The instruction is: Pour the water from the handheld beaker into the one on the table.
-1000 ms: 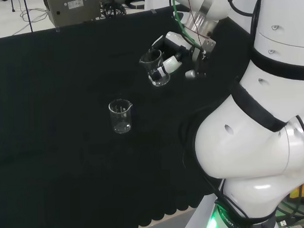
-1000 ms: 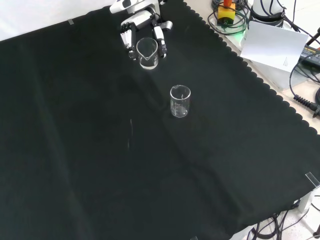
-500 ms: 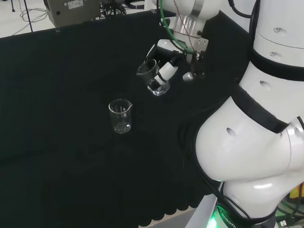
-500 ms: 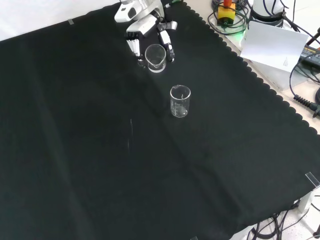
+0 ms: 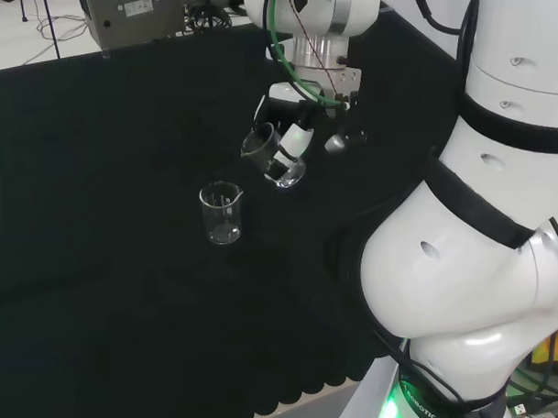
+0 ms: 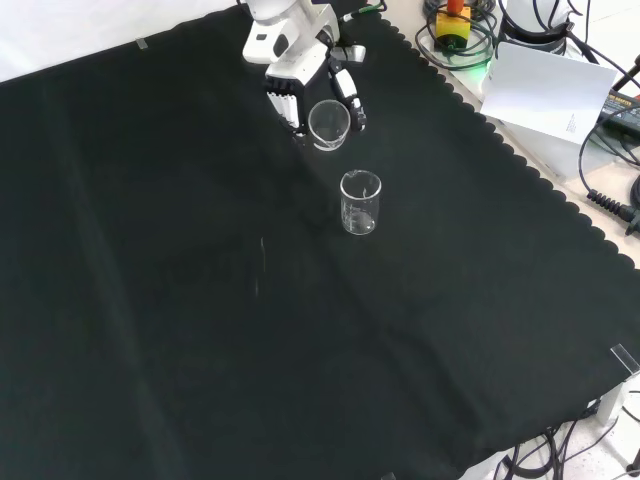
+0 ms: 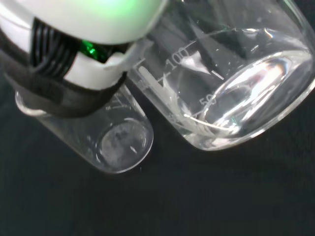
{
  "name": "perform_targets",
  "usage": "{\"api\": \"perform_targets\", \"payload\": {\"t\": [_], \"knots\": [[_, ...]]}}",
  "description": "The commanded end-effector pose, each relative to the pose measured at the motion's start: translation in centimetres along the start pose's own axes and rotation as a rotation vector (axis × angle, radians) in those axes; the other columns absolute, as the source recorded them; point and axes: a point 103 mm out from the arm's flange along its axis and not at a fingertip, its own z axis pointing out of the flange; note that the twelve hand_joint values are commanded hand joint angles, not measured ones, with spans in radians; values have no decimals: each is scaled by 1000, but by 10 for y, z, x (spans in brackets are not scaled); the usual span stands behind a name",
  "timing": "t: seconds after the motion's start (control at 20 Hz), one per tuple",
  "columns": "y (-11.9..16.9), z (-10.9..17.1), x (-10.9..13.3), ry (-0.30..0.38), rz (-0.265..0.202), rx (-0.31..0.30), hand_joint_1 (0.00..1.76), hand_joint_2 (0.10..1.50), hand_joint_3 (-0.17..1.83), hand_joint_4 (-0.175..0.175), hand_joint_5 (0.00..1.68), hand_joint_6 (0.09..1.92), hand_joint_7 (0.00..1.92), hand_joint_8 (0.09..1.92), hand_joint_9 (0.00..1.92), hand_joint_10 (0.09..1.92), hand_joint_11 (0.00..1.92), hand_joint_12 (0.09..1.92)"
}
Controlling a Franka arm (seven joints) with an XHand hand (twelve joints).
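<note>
While the held beaker (image 5: pixel 273 157) is kept up off the black cloth (image 5: pixel 107 270), it's gripped by the hand (image 5: pixel 292 138), with fingers curled round its glass wall. In the head view it's tilted, mouth leaning toward about 10 o'clock, and a bit of water can be made out pooled low near its base. In the front view the held beaker (image 6: pixel 329 124) is seen with fingers (image 6: pixel 349 95) on either side and the hand (image 6: pixel 290 68) reaching in from 12 o'clock.

The table beaker (image 5: pixel 221 212) is stood upright on the table, roughly at 8 o'clock from the held one in the head view, near but not touching. In the front view the table beaker (image 6: pixel 360 202) sits at about 5 o'clock from the held one. Whether anything is in it honestly can't be told, clear glass on black.

Up close in the wrist view, the held beaker (image 7: pixel 231 83) is cut off at the edge, the table beaker (image 7: pixel 108 132) is partly hidden behind a blurred bit of the hand (image 7: pixel 74 49).
</note>
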Motion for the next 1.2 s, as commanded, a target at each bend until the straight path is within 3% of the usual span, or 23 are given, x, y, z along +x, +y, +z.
{"api": "perform_targets", "payload": {"t": [0.05,0.3,0.75,1.2], "knots": [[-4,5,16,-90,-3,73,1323,548,789,-175,1347,563,1414,521,1831,87,1478,520],[-4,7,24,-144,17,131,1320,556,789,-175,1323,608,1388,570,1827,87,1469,527],[-2,8,37,-213,6,180,1319,560,787,-175,1313,625,1379,586,1827,87,1457,526],[3,1,46,-276,41,226,1318,562,787,-175,1308,635,1373,598,1830,87,1455,528]]}}
